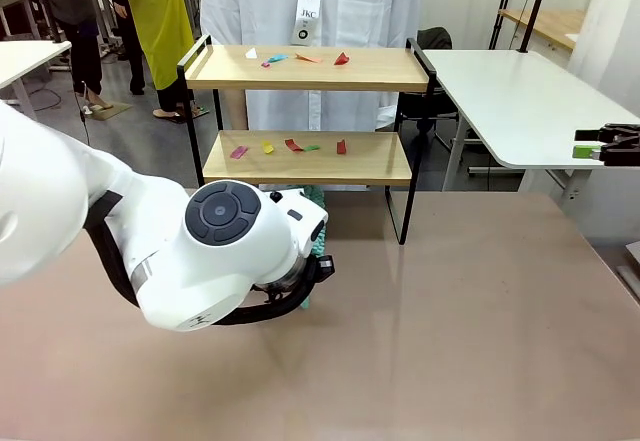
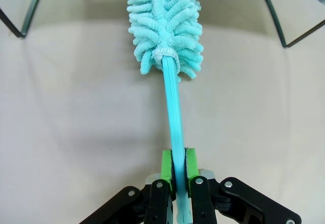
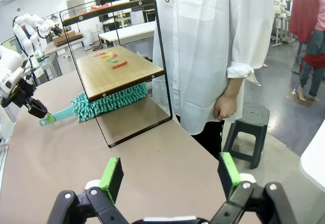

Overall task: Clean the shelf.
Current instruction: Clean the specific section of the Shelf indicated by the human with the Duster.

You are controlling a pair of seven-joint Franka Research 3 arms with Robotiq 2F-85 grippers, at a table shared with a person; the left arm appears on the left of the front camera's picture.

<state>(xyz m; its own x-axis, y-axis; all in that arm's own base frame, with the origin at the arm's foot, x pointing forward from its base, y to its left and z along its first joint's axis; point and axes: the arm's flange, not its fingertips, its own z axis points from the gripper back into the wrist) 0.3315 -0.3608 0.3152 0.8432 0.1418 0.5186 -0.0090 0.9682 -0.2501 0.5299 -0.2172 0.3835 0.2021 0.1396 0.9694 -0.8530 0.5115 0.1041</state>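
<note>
Shelf [image 1: 310, 79] first: it stands at the far middle of the brown table [image 1: 450, 341], just in front of a person in a white coat [image 1: 350, 21]. I judge the cleaning barely begun.

Nearest, the left gripper [image 2: 177, 165] is clamped tight on the thin handle [image 2: 172, 107] of a teal microfibre duster, with its green pads [image 2: 165, 163] pressing from both sides. The duster head [image 2: 165, 26] lies low on the table. It is poked in under the lower board [image 3: 122, 76], between the frame's feet, so it is not on either tier's top surface. The lower board carries a loose row of coloured paper scraps [image 1: 293, 146], and the upper board carries several more [image 1: 307, 58]. Both tiers look left to sweep.

For room, the near half of the table is bare. The right gripper [image 3: 170, 176] has its jaws spread wide and holds nothing. It sits off at the right, well apart from the shelf.

Closer in, things are tighter. Black frame legs [image 2: 274, 18] stand on either side of the duster head, and the board is above it. To reach a tier the head would probably have to back out and rise.

The space between the tiers is low. Raised side handles [image 1: 195, 56] close the ends of the upper board, so scraps would likely leave over the front or back edge. The person stands just beside the back one.
</note>
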